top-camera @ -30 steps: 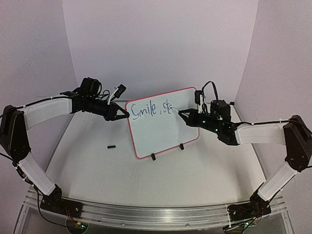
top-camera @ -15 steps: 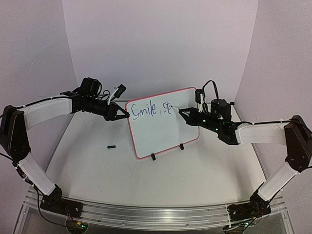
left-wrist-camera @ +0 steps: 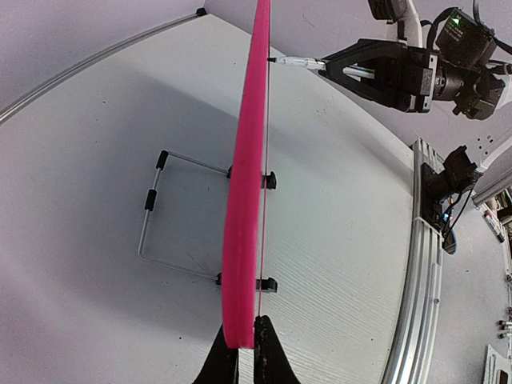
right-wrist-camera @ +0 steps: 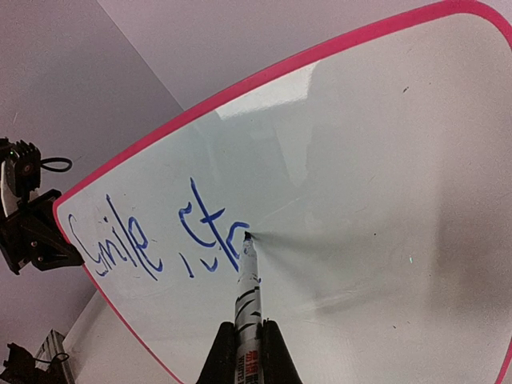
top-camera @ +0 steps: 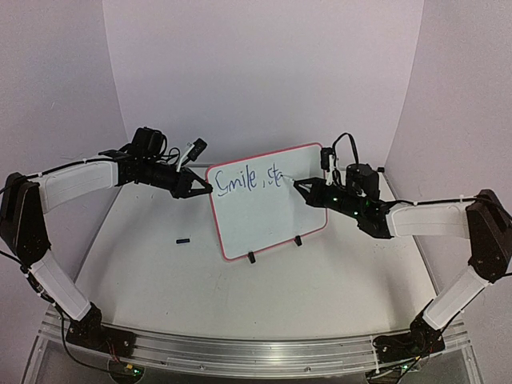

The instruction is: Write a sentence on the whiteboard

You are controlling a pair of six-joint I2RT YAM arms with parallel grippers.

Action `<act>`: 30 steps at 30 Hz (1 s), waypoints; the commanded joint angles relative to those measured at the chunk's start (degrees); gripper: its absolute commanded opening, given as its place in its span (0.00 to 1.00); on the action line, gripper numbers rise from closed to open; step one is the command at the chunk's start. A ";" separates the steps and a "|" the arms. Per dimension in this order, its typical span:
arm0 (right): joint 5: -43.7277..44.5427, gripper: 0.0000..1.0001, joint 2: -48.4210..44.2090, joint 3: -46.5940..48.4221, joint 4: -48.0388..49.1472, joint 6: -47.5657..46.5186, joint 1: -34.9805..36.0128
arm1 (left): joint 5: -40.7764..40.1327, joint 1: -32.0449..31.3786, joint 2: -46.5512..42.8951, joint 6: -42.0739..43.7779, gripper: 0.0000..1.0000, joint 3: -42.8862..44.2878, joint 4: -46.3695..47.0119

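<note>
Whiteboard (top-camera: 272, 220) stands upright near the middle of the surface (top-camera: 240, 296), tilted back a little, on two black clip feet (top-camera: 250, 257) with a wire stand (left-wrist-camera: 152, 200) behind it.

My left gripper (top-camera: 204, 190) is pinched closed on the board's left edge, one finger on each side of the red-pink frame, near the upper corner.

My right gripper (top-camera: 300, 186) is clamped narrow around a marker (right-wrist-camera: 248, 280), which points out past the fingertips. The marker tip touches the white face at the end of the lettering.

The sentence (top-camera: 250, 181) runs along the top of the board in thin blue letters. Legible part: "Smile, sta". The last letter sits right at the tip and I cannot tell whether it is complete.

A small black object (top-camera: 184, 240) lies on the surface left of the board, well apart from it.
</note>
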 commanded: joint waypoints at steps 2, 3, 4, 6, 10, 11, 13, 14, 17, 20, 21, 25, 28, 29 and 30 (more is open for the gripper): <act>1.06 0.00 -0.81 -1.26 1.02 0.63 -0.28 | -2.45 -1.71 2.10 3.08 0.00 0.17 -6.52; 1.08 0.00 -0.88 -1.41 1.00 0.63 -0.26 | -2.44 -1.75 2.12 3.13 0.00 0.17 -6.52; 1.22 0.00 -0.89 -1.50 1.04 0.70 -0.28 | -2.44 -1.72 2.09 3.09 0.00 0.17 -6.52; 1.44 0.00 -1.06 -1.80 0.86 0.75 -0.28 | -2.44 -1.71 2.04 3.12 0.00 0.17 -6.52; 2.17 0.00 -1.78 -2.05 0.42 0.60 -0.29 | -2.44 -1.71 1.91 3.13 0.00 0.13 -6.52; 2.42 0.00 -2.16 -2.12 0.34 0.47 -0.25 | -2.44 -1.76 1.98 3.09 0.00 0.11 -6.52; 3.14 0.00 -2.94 -2.01 -0.02 0.18 -0.29 | -2.44 -1.74 1.91 3.08 0.00 0.11 -6.52; 3.36 0.00 -3.25 -1.98 -0.09 0.00 -0.28 | -2.44 -1.77 1.90 3.08 0.00 0.09 -6.49; 3.89 0.00 -4.70 -1.52 -0.19 -0.58 -0.29 | -2.44 -1.79 1.91 3.08 0.00 0.17 -6.56; 3.69 0.00 -6.27 -0.73 -0.24 -0.93 -0.29 | -2.44 -1.79 1.90 3.07 0.00 0.13 -6.56; 3.56 0.00 -6.60 -0.62 -0.24 -0.98 -0.24 | -2.44 -1.79 1.90 3.07 0.00 0.12 -6.51; 2.33 0.00 -6.47 0.41 -0.23 -1.13 -0.27 | -2.44 -1.79 1.81 3.08 0.00 0.13 -6.51; 1.44 0.00 -5.10 0.99 -0.16 -1.09 -0.26 | -2.44 -1.88 1.91 3.09 0.00 0.11 -6.47; 1.30 0.00 -4.69 1.14 -0.22 -1.13 -0.29 | -2.44 -1.88 1.94 3.09 0.00 0.09 -6.49; 1.23 0.00 -4.27 1.34 -0.21 -1.13 -0.27 | -2.44 -1.88 1.90 3.13 0.00 0.09 -6.51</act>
